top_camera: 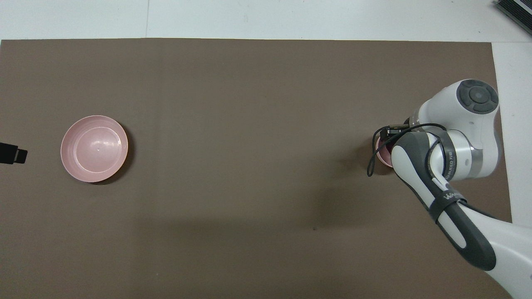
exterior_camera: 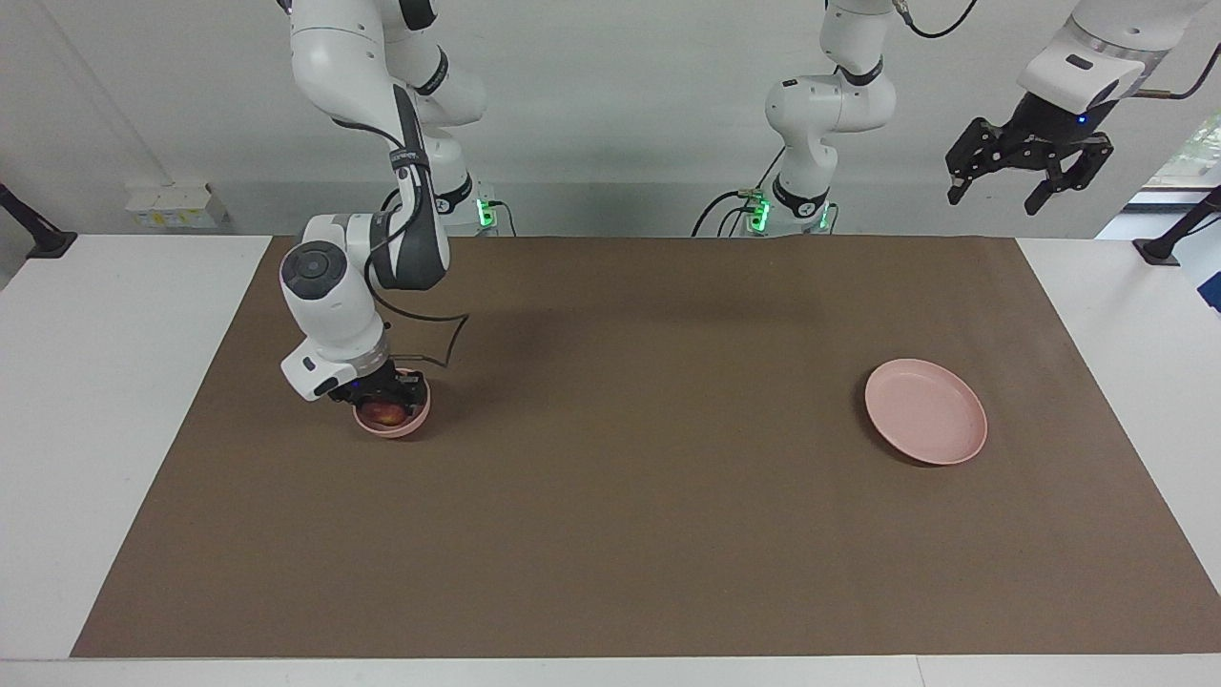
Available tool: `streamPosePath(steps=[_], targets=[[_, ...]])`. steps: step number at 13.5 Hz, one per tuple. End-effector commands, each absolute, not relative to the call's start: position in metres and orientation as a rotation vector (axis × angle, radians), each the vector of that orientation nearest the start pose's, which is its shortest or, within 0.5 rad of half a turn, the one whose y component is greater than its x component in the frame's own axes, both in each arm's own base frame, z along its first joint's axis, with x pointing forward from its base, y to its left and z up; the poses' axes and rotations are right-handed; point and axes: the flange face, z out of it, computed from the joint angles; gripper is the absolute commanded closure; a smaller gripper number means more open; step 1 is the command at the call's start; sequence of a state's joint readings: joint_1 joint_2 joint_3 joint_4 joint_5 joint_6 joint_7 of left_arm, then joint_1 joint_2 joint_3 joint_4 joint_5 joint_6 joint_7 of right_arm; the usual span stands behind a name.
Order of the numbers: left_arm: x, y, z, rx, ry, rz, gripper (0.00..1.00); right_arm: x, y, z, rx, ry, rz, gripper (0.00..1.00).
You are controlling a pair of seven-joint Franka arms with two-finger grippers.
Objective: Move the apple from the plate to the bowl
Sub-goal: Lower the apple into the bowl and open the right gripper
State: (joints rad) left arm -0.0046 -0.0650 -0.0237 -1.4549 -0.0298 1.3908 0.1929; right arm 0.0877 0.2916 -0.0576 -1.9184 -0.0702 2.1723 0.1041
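Placing step nearly done: apple (exterior_camera: pixel 385 412) down inside the bowl (exterior_camera: pixel 393 423) at the right arm's end of the tabletop (exterior_camera: pixel 114 401), right gripper (exterior_camera: pixel 383 399) low over the bowl with fingers clenched on the fruit; plate (exterior_camera: pixel 925 410) bare toward the left arm's end. Next, likely: release the fingers, then lift straight up without tipping the bowl. Brown mat (exterior_camera: pixel 630 477) over white tabletop, plain pale wall (exterior_camera: pixel 610 114), left gripper (exterior_camera: pixel 1027 170) waiting high with fingers spread, holding nothing.

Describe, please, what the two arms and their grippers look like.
Both arms are glossy white with rounded joints and dark grey sections. The right arm has a grey round cap, a loose black cable and grey lettering. The left gripper and right gripper are black; green lights glow at both bases.
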Motion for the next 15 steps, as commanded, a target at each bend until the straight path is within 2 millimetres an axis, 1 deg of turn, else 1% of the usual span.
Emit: streamPosePath(steps=[1, 2, 3, 4, 6, 7, 9, 10, 12, 13, 15], targets=[[0.505, -0.023, 0.701, -3.145, 0.367, 0.009, 0.00, 0.614, 0.017, 0.342, -3.214, 0.055, 0.024, 0.00], [0.506, -0.013, 0.701, -3.146, 0.345, 0.004, 0.00, 0.616, 0.019, 0.345, -3.215, 0.051, 0.024, 0.00], [0.506, -0.007, 0.701, -3.149, 0.325, 0.001, 0.00, 0.618, 0.020, 0.354, -3.215, 0.050, 0.011, 0.00], [0.506, -0.001, 0.701, -3.150, 0.308, 0.001, 0.00, 0.619, 0.021, 0.367, -3.214, 0.044, -0.016, 0.00], [0.506, 0.000, 0.701, -3.147, 0.304, 0.002, 0.00, 0.615, 0.016, 0.405, -3.209, 0.055, -0.096, 0.00], [0.506, -0.001, 0.701, -3.147, 0.307, 0.002, 0.00, 0.610, 0.016, 0.421, -3.210, 0.060, -0.094, 0.00], [0.506, -0.001, 0.701, -3.147, 0.307, 0.002, 0.00, 0.599, 0.012, 0.470, -3.212, 0.075, -0.079, 0.00], [0.506, -0.001, 0.702, -3.147, 0.307, -0.001, 0.00, 0.591, 0.004, 0.502, -3.211, 0.100, -0.071, 0.00], [0.506, -0.001, 0.702, -3.147, 0.307, -0.001, 0.00, 0.568, -0.002, 0.555, -3.209, 0.125, -0.080, 0.00], [0.506, -0.001, 0.701, -3.147, 0.307, 0.002, 0.00, 0.552, -0.003, 0.582, -3.207, 0.129, -0.080, 0.00], [0.506, -0.001, 0.701, -3.147, 0.307, 0.002, 0.00, 0.528, -0.006, 0.622, -3.202, 0.142, -0.047, 0.00]])
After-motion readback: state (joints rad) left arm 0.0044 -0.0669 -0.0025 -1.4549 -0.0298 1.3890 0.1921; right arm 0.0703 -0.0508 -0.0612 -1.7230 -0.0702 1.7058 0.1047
